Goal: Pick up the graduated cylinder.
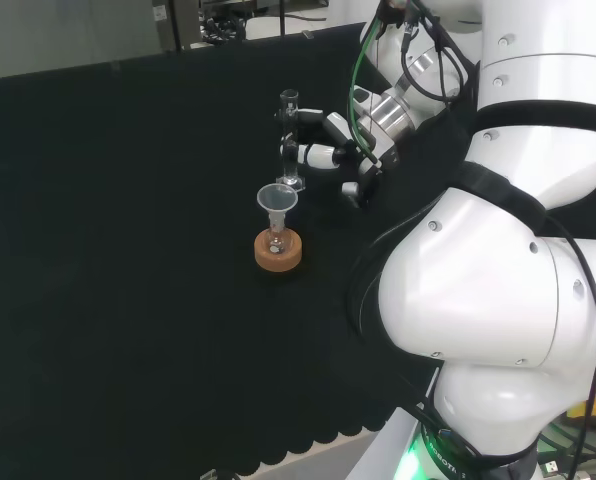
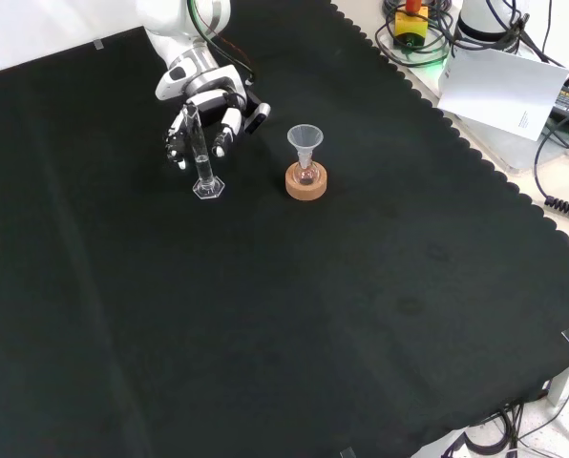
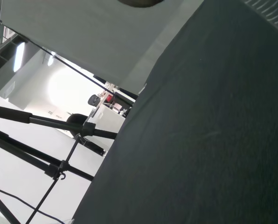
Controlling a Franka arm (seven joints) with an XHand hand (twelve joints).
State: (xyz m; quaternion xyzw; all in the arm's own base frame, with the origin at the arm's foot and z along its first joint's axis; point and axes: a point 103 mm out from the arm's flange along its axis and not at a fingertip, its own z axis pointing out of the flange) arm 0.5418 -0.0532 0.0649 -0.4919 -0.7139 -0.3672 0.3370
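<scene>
Standing upright on the black worktop [image 2: 380,315], the cylinder [image 2: 201,153] sits in the upper left of the front view, its clear tube rising from a small hexagonal foot that rests on the cloth. It looks empty, though clear glass makes that hard to judge. The hand [image 2: 208,119] is just behind it in that view, fingers open round the upper part of the tube from both sides, so it is not yet gripping the cylinder, and the foot is on the cloth.

To the right of the cylinder, near but apart from it, a cork ring [image 2: 305,182] holds a small flask [image 2: 306,174]; the flask's contents cannot be made out. A clear funnel [image 2: 305,139] sits in the flask's neck, its wide mouth upward.

Seen from the head view, the cylinder [image 1: 289,140] stands upper centre, with the hand [image 1: 323,140] reaching in from the right and its fingers still open around the tube. The funnel [image 1: 276,200] and cork ring [image 1: 278,251] are below it in the frame, slightly left. The arm's white links [image 1: 498,250] take up the right side.
</scene>
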